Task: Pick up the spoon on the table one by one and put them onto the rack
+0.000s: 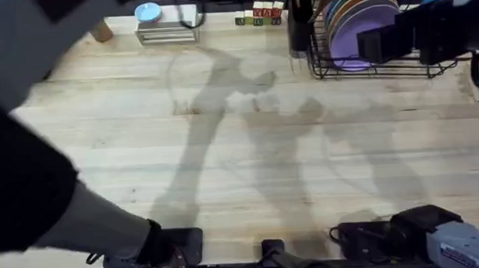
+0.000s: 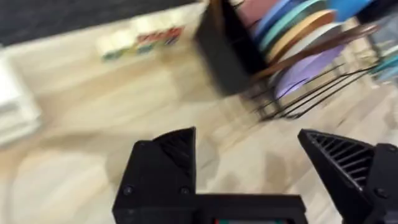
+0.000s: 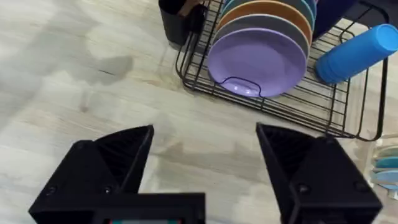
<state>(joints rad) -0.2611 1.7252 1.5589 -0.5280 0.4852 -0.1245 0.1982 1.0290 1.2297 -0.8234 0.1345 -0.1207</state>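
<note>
No spoon lies on the visible part of the table. In the left wrist view a brown slender handle, apparently a spoon, leans across the plates in the black wire rack. The rack stands at the table's far right. My left gripper is open and holds nothing, high above the table to the left of the rack. My left arm looms large and blurred at the overhead's left. My right gripper is open and holds nothing, in front of the rack.
Coloured plates and a blue cup sit in the rack. A black utensil holder stands at its left end. Small coloured blocks, a white slatted stand and a tan cup line the far edge.
</note>
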